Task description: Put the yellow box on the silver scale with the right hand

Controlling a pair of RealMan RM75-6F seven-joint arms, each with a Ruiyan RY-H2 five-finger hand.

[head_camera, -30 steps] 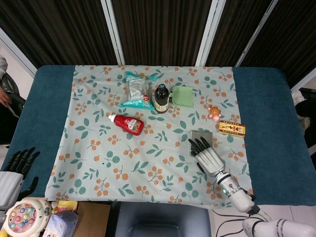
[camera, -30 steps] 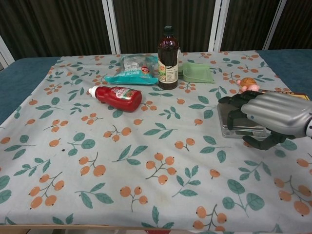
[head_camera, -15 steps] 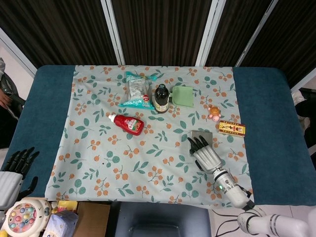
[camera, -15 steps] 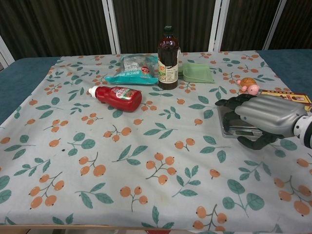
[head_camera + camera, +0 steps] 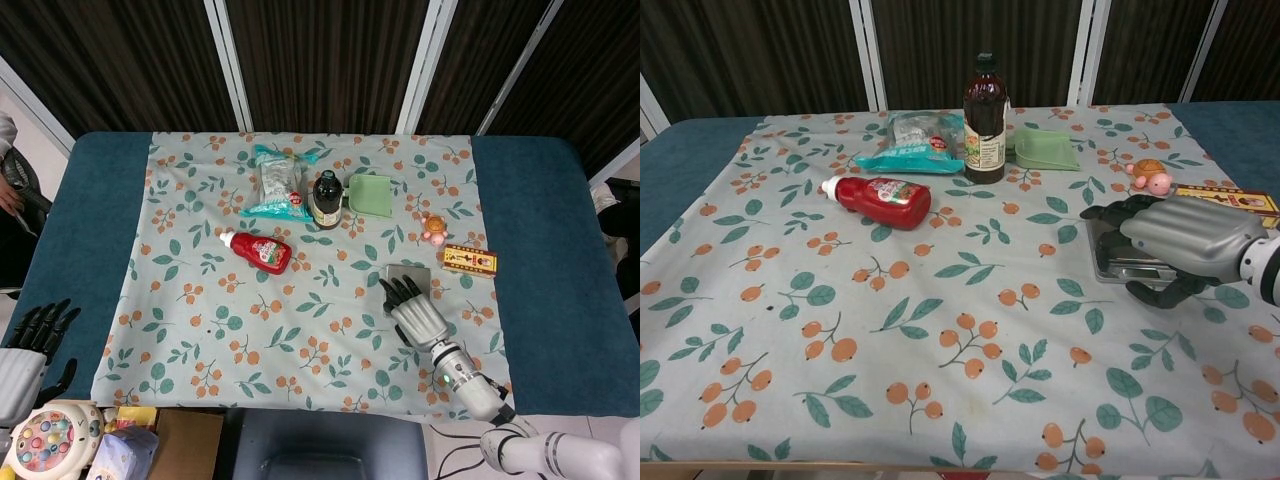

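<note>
A: Where does the yellow box [image 5: 470, 261] sit?

B: On the cloth at the right side of the surface, just right of the silver scale [image 5: 409, 284] and near the small orange toy [image 5: 434, 230]. Nothing is on the scale yet.

A: And the right hand [image 5: 418, 312]?

B: It is low over the near part of the scale, fingers spread and slightly curled, with nothing in its grasp. The left hand [image 5: 30, 342] is at the near left edge, off the cloth, fingers apart and empty too.

A: So the step is the reach for the box. How should it go?

B: My judgement: lift clear of the scale first, then swing right and a little farther out, so the fingers don't drag across the platform. The box looks flat and low, so come down over its long sides and pinch across the narrow width. Keep away from the toy just beyond it.

A: Do the two cameras tell different things?

B: Yes. The head view lays out the box, scale and toy from above, and shows the gap between box and scale. In the chest view the right hand [image 5: 1185, 238] covers most of the scale [image 5: 1117, 258], and only a strip of the box [image 5: 1232, 195] shows behind it. That view does show the thumb hanging below the palm, on the near side of the scale.
</note>
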